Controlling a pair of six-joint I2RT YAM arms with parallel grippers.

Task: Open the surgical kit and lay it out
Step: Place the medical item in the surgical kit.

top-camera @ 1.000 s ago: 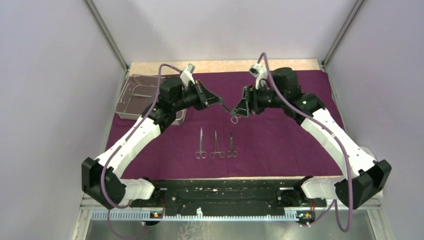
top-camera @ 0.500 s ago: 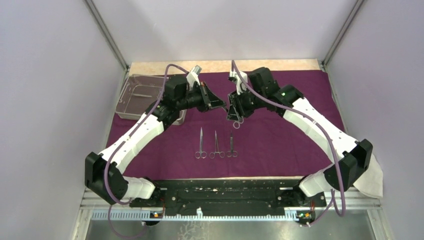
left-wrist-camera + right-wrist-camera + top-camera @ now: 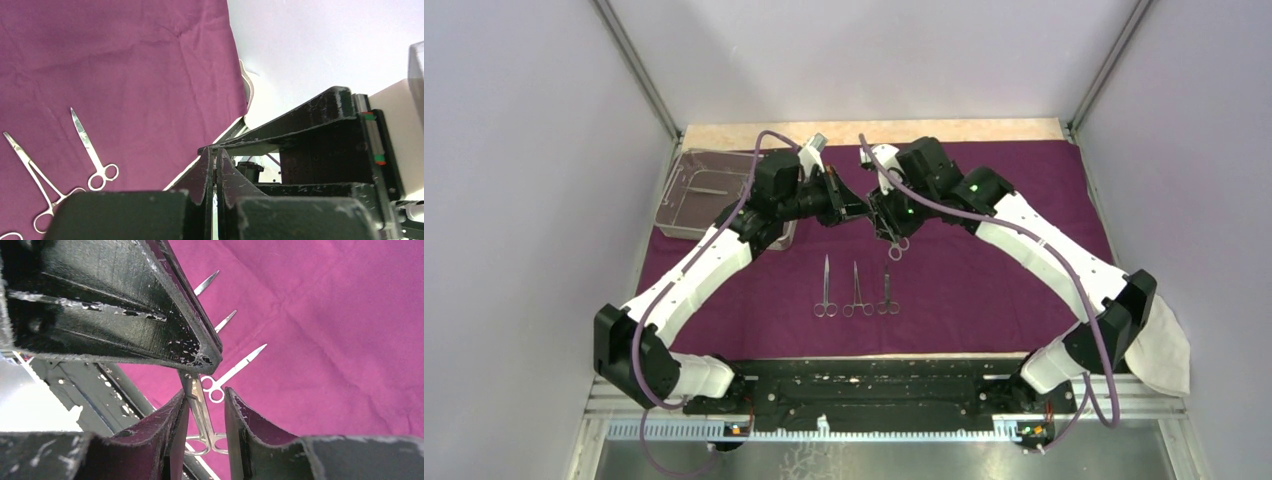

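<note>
Top external: the meeting claws mask most of the hanging instrument point(image 3: 894, 246), only its rings clear; mesh tray point(image 3: 686, 200) at 9 o'clock sits half behind the left arm point(image 3: 704, 265); left claw point(image 3: 863, 209) clenched on the instrument's tip; right claw point(image 3: 205, 392) straddles its shank, pinch impossible to tell; purple wrap point(image 3: 964, 300) beneath.

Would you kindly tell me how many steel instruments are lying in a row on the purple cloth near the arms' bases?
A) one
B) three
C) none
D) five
B: three instruments lie side by side on the purple cloth, while a fourth instrument hangs from the left gripper.
</note>
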